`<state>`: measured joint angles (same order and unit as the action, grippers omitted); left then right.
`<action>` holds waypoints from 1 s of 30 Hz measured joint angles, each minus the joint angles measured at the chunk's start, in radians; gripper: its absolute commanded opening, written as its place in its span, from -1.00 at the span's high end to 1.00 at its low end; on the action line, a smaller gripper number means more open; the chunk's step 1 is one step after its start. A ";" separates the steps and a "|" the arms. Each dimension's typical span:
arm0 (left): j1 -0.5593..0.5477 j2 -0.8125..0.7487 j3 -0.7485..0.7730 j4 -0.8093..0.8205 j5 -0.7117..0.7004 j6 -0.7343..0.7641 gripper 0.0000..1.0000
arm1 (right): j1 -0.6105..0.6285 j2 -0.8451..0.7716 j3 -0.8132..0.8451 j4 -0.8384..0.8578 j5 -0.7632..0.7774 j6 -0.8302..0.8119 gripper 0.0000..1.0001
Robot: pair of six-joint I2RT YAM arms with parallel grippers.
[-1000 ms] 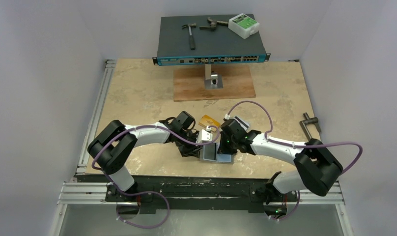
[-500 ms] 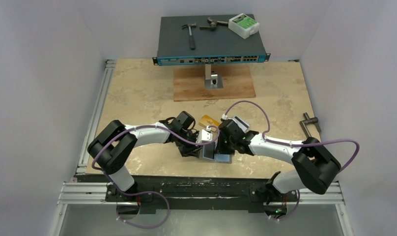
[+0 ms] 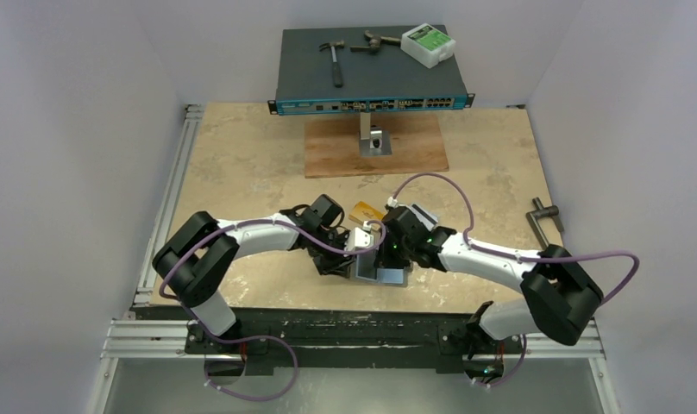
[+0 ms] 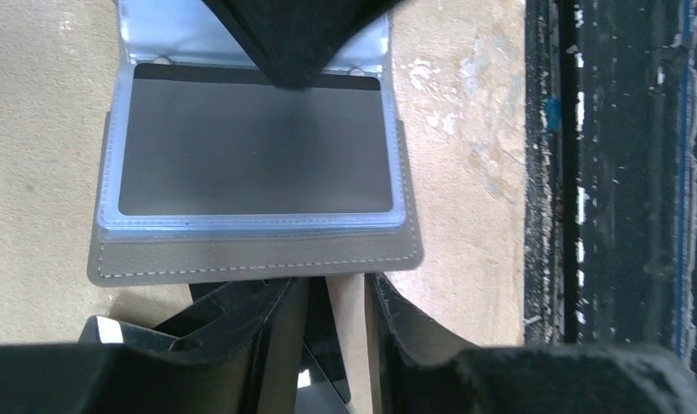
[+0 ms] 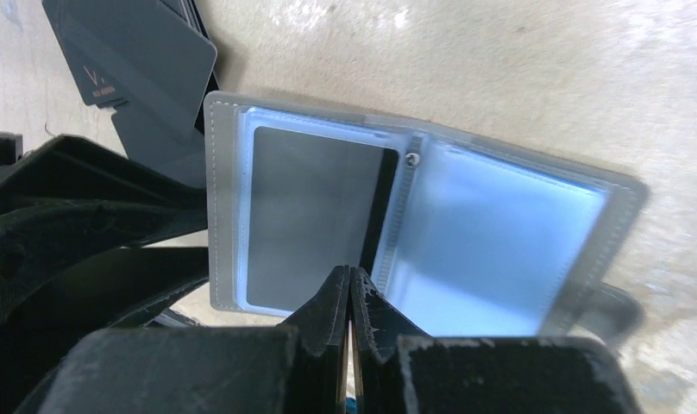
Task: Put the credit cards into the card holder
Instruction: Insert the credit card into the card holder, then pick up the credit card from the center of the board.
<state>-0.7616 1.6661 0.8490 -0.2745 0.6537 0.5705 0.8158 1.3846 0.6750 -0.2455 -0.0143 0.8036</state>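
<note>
The card holder [image 4: 259, 261] lies open and flat, and a grey credit card [image 4: 254, 147] with a dark stripe sits in one of its clear sleeves. The right gripper [image 5: 349, 280] hangs over the holder's fold at the card's striped edge, its fingers pressed together with nothing visible between them. The left gripper [image 4: 332, 289] sits just beside the holder's stitched outer edge, its fingers a little apart and gripping nothing that shows, while black cards poke out beside that edge and an orange-yellow card [image 3: 365, 211] lies near the holder's far side.

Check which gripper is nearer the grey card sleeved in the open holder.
Right. The right gripper has its shut tips at the dark-striped edge of the grey card. The left gripper sits beyond the stitched border of the card holder, apart from the card.
</note>
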 measured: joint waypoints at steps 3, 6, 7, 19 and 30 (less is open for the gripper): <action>0.007 -0.021 0.018 -0.059 0.010 0.002 0.22 | -0.034 -0.051 0.001 -0.040 0.005 -0.014 0.72; 0.023 -0.072 0.047 -0.134 0.029 0.000 0.17 | -0.099 -0.098 0.034 -0.090 0.023 -0.046 0.38; 0.031 -0.096 0.057 -0.151 0.034 0.000 0.13 | -0.121 -0.105 0.053 -0.103 0.025 -0.060 0.25; 0.169 -0.258 0.121 -0.302 -0.047 -0.026 -0.56 | -0.299 0.055 0.272 -0.068 0.007 -0.241 -0.97; 0.320 -0.545 0.103 -0.318 -0.228 -0.114 -1.00 | -0.327 0.201 0.370 -0.011 -0.040 -0.335 -0.98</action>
<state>-0.4412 1.1213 0.9524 -0.5926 0.4255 0.4568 0.4885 1.5860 1.0451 -0.2562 -0.0547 0.4690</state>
